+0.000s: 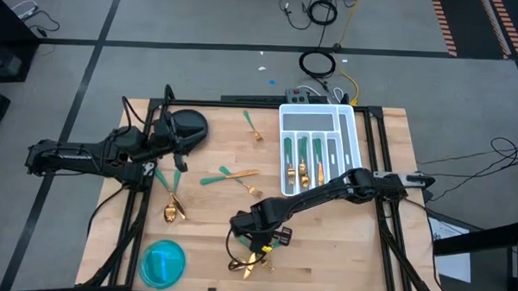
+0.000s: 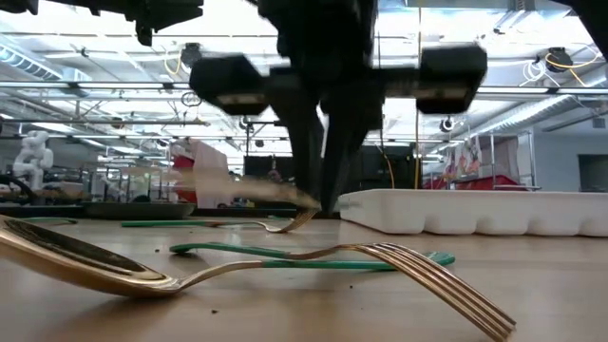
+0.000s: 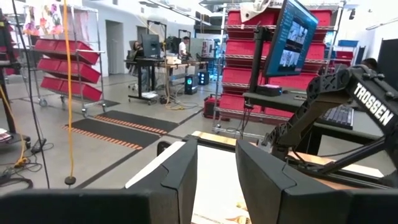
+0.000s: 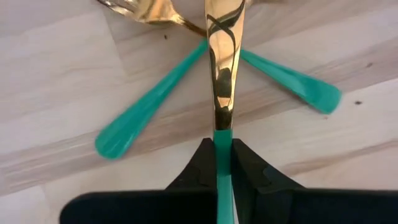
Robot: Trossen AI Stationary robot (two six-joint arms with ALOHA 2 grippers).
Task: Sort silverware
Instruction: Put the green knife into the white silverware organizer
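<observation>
My right gripper [image 1: 257,240] is low over the table's near middle, shut on one piece of silverware [image 4: 224,74] with a green handle and a long gold head. Under it, two more green-handled pieces [image 4: 149,106] lie crossed on the wood. My left gripper [image 1: 177,147] hovers open at the table's left, next to the dark round plate [image 1: 190,126]. Its fingers [image 3: 180,180] point level across the table with nothing between them. A gold spoon and a gold knife lie just nearer than it. A few pieces [image 1: 228,175] lie mid-table. Several stand sorted in the white tray [image 1: 318,122]. My right gripper pinches the green handle [image 4: 222,138] between its two fingers, close to where the handle joins the gold head. The fingers point down across the piece, and the head sticks out sideways from the fingertips. In the low view the gold head [image 2: 285,195] shows just above the wood.
A teal bowl [image 1: 162,263] sits at the near left corner. A lone fork [image 1: 253,128] lies between plate and tray. A gold fork [image 2: 427,275] and a spoon [image 2: 76,256] lie close to the near edge. Bare wood lies right of my right gripper.
</observation>
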